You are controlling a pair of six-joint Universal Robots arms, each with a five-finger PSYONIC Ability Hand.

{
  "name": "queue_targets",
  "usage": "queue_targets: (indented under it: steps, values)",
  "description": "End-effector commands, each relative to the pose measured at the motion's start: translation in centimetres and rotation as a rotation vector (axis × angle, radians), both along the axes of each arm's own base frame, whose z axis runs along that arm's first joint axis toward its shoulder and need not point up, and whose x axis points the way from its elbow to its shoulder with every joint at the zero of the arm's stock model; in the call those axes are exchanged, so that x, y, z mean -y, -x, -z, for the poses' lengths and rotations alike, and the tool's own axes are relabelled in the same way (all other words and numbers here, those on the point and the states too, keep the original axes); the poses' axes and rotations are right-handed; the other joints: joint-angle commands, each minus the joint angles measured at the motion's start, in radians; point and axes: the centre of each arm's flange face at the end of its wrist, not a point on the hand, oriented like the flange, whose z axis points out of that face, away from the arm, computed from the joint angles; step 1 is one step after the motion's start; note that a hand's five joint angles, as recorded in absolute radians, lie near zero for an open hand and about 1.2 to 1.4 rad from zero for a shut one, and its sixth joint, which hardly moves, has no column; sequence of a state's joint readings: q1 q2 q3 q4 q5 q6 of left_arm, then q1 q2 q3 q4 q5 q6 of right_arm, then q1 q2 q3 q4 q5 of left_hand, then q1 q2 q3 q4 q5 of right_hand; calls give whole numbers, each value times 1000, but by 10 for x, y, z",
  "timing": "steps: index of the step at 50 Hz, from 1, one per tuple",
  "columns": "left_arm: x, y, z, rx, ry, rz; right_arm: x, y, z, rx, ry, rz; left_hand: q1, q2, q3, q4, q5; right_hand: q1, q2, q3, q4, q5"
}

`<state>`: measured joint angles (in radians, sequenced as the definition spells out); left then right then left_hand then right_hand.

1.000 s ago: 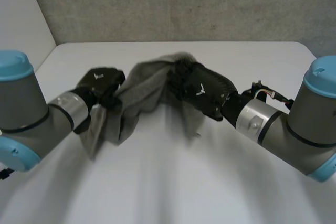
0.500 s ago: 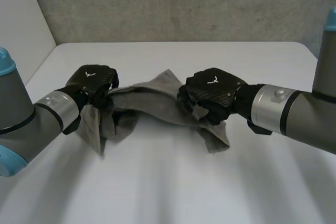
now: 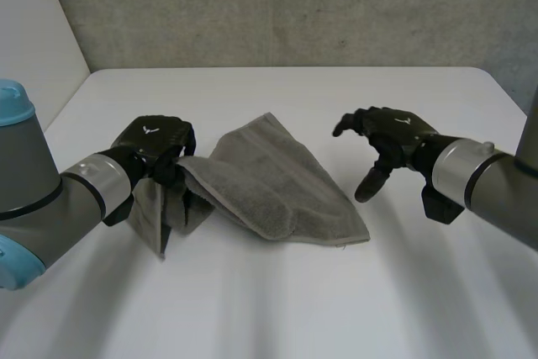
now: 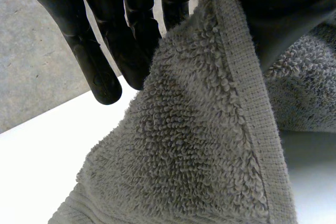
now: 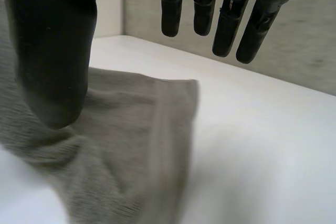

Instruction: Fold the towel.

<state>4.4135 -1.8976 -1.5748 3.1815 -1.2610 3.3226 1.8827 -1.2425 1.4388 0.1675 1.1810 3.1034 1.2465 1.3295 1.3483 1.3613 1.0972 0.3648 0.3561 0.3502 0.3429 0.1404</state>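
Both hands are matt black. The left hand [image 3: 155, 145] carries a small white mark on its back, and the right hand [image 3: 387, 136] bears one like it. It may be a logo, but it is too small to read. Seen close, the left hand's fingers [image 4: 100, 51] are smooth, glossy and round-tipped. The right hand's fingers [image 5: 228, 19] show seams across them, and its thumb [image 5: 52, 51] is broad and blunt. Just behind each hand sits a silver ring [image 3: 101, 182] edged in black. Behind that, the left arm [image 3: 42, 208] is a thick grey tube with a light-blue cap [image 3: 13, 100]. The right arm [image 3: 504, 195] is grey too.
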Motion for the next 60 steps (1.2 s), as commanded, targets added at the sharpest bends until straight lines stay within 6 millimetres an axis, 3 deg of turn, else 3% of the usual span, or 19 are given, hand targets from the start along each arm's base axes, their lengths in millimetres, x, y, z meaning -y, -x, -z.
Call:
queue_targets:
  steps: [1, 10, 19, 28, 30, 31, 32, 33, 37, 39, 42, 44, 51, 53, 54, 56, 60]
  values:
    - [2, -2, 0, 0, 1, -9, 0, 2, 51, -106, 10, 97, 150, 67, 48, 35, 125, 22, 31, 37, 44, 72]
    - [3, -3, 0, -13, -10, -18, 7, -9, 89, -182, 31, 44, 150, 67, 48, 35, 125, 81, 90, 96, 103, 131]
    - [2, -5, 3, -24, -30, -26, 5, -16, 104, -199, 10, 18, 150, 67, 48, 35, 125, 117, 125, 131, 138, 166]
    - [-2, -3, 7, -22, -41, -16, 2, -26, 114, -200, 8, -11, 150, 67, 48, 35, 125, 336, 345, 351, 358, 386]
    - [-4, -2, 7, -21, -42, -11, 4, -29, 112, -190, 30, -13, 150, 67, 48, 35, 125, 634, 643, 649, 656, 684]
    - [-4, -2, 7, -21, -42, -11, 4, -29, 112, -190, 31, -13, 150, 67, 48, 35, 125, 636, 645, 651, 658, 686]
    - [-4, -2, 7, -21, -43, -8, 7, -30, 107, -180, 44, -7, 150, 67, 48, 35, 125, 979, 988, 994, 1001, 1029]
    - [-4, -3, 8, -20, -47, -11, 9, -30, 101, -165, 58, 1, 150, 67, 48, 35, 125, 1031, 1040, 1046, 1053, 1081]
    - [-4, -4, 10, -18, -53, -16, 14, -27, 78, -136, 110, 18, 150, 67, 48, 35, 125, 1031, 1040, 1046, 1053, 1081]
    - [-5, -5, 14, -14, -55, -17, 13, -25, 52, -107, 169, 27, 150, 67, 48, 35, 125, 1031, 1040, 1046, 1053, 1081]
    - [-6, -5, 17, -11, -62, -16, 13, -23, 43, -96, 189, 34, 150, 67, 48, 35, 125, 1031, 1040, 1046, 1053, 1081]
    - [-6, -5, 27, 1, -75, -14, 19, -12, 26, -86, 223, 70, 150, 67, 48, 35, 125, 1031, 1040, 1046, 1053, 1081]
    - [-3, -5, 45, 23, -108, -34, 20, 2, 7, -72, 246, 76, 150, 67, 48, 35, 125, 1031, 1040, 1046, 1053, 1081]
    - [-1, -7, 51, 38, -119, -59, 21, 12, 6, -76, 227, 76, -153, -236, -255, -268, -179, 1031, 1040, 1046, 1053, 1081]
    - [-1, -7, 51, 38, -119, -59, 21, 12, 6, -76, 227, 76, -155, -238, -257, -270, -180, 1031, 1040, 1046, 1053, 1081]
    - [0, -10, 53, 50, -120, -84, 21, 22, 4, -78, 213, 82, -527, -610, -628, -641, -552, 1031, 1040, 1046, 1053, 1081]
    - [1, -11, 53, 64, -112, -97, 23, 30, 2, -78, 214, 91, -581, -664, -683, -695, -606, 1031, 1040, 1046, 1053, 1081]
